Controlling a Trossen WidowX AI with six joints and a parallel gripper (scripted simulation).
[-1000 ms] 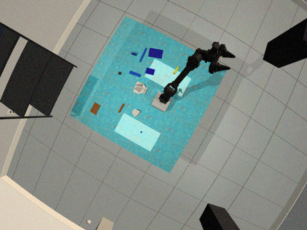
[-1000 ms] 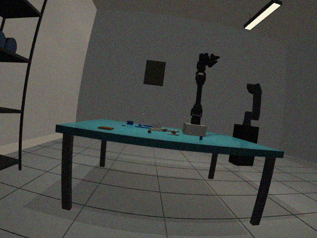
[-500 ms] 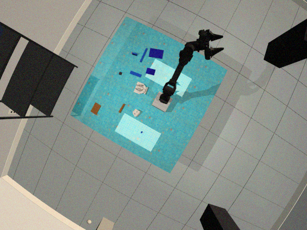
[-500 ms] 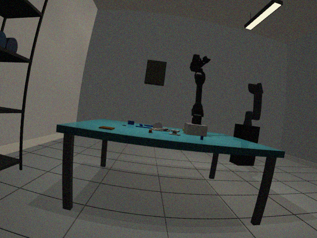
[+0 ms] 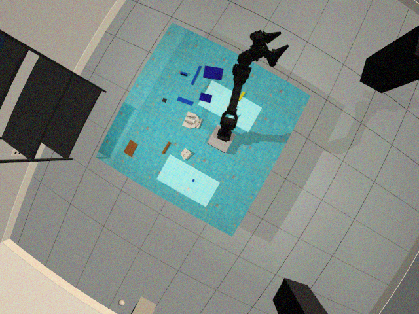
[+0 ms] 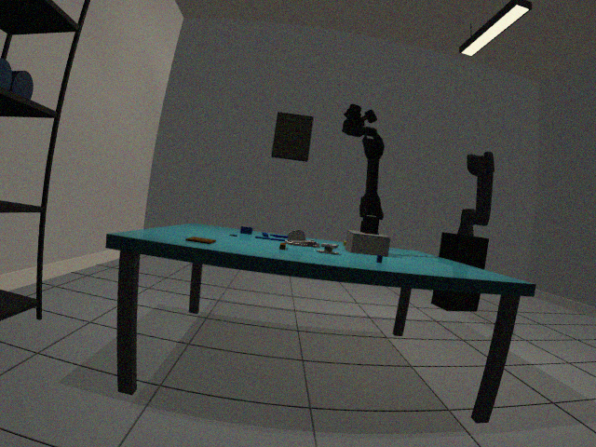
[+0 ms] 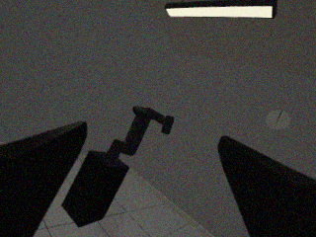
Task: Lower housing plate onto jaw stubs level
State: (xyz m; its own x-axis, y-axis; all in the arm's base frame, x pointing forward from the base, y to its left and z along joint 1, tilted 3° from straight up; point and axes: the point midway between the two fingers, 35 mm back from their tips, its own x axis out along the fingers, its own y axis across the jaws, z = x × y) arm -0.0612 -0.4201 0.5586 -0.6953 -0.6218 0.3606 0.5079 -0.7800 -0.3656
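unclear parts: a crooked seating is being risked

the gripper is being held empty, fingers wide. near the top view's middle, a larger pale piece and smaller pale piece are being shown; the housing plate is not being distinguished. by misidentification, stubs could be being knocked. height above the counter is being revealed by the exterior view, not the wrist.
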